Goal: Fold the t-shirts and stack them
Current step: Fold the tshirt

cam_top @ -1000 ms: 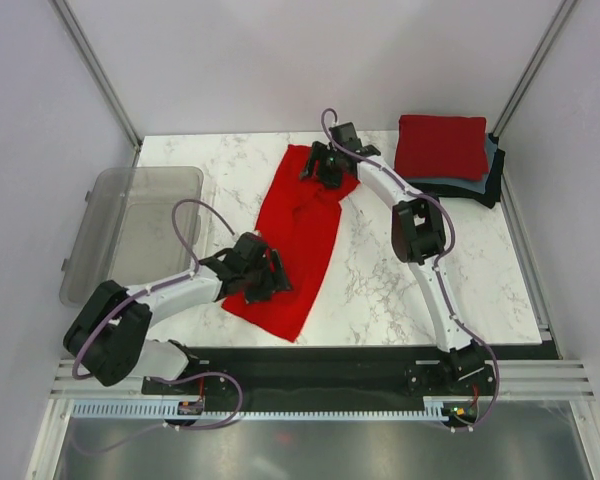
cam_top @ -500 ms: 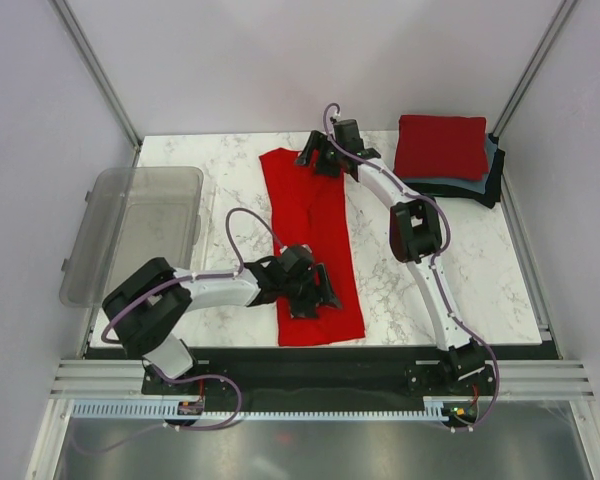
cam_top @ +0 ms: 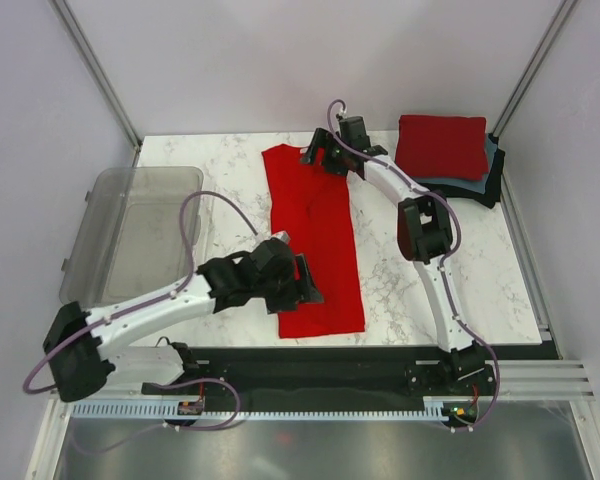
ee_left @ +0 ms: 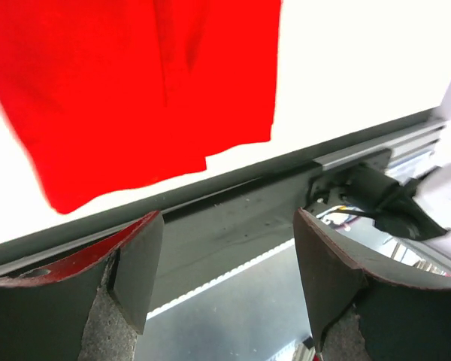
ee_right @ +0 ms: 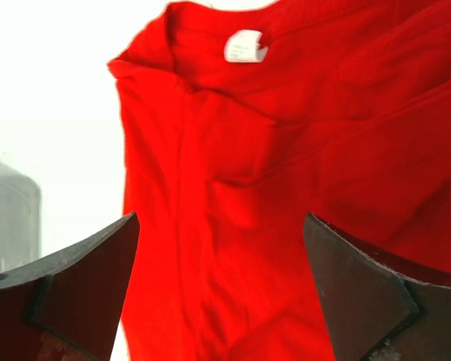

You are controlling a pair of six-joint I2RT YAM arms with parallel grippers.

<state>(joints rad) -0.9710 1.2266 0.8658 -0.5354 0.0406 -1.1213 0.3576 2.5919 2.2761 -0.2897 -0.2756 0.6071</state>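
Observation:
A bright red t-shirt [cam_top: 315, 235] lies as a long folded strip down the middle of the marble table. Its white neck label [ee_right: 245, 47] shows in the right wrist view. My left gripper [cam_top: 305, 290] is open and empty at the strip's near left edge; the shirt's hem [ee_left: 135, 90] shows beyond its fingers. My right gripper [cam_top: 318, 158] is open and empty just above the strip's far end [ee_right: 286, 188]. A stack of folded tees stands at the far right corner: a red one [cam_top: 440, 146] on top, a grey-blue one [cam_top: 480, 172] under it, a black one [cam_top: 492, 185] at the bottom.
A clear grey plastic bin [cam_top: 135, 235] stands along the table's left edge. The table's front edge and a dark rail [ee_left: 233, 218] run just below the left gripper. The frame posts [cam_top: 100, 70] rise at the back corners.
The shirt went from slanted to a straight strip. My left gripper moved right with the near end, let go and drew back left. My right gripper opened at the far end.

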